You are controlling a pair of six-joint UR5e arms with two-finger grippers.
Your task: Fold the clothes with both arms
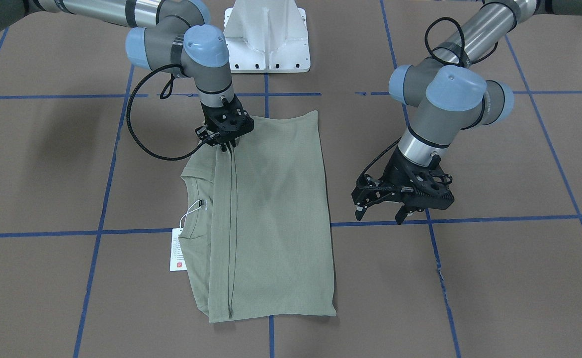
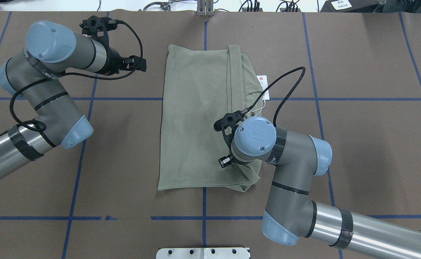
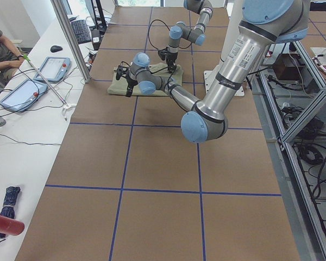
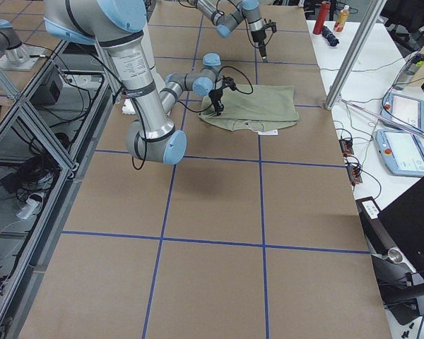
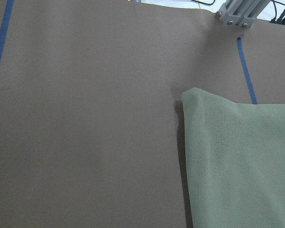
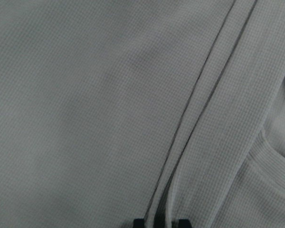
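**Right hand is about to pinch the folded shirt, left hand hangs apart beside it**

The sage-green shirt (image 1: 271, 214) lies folded into a long rectangle in the middle of the brown counter (image 1: 494, 278). Its ribbed collar (image 1: 191, 199) and white hang tag (image 1: 177, 249) stick out on the robot's right side. The right hand (image 1: 227, 144) points down at the end of the shirt nearer the robot, its fingers part open around the folded-over edge of the cloth. The left hand (image 1: 380, 217) hovers off the cloth, near the shirt's far left corner, with its fingers spread and nothing between them.
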